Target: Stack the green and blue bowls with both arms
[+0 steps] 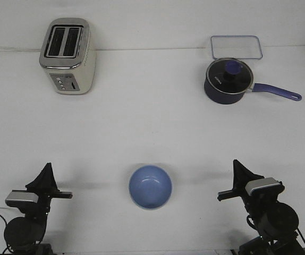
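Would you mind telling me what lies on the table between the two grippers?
In the front view, the blue bowl sits upright about midway between the left gripper and the right gripper. Otherwise that stretch of white table is bare.

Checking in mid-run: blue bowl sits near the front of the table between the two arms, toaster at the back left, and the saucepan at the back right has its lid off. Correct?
Not quite. The saucepan has its lid on; the front view shows the glass lid with its blue knob covering the pan. The rest holds: the blue bowl sits near the front between the two arms, and the toaster is at the back left.
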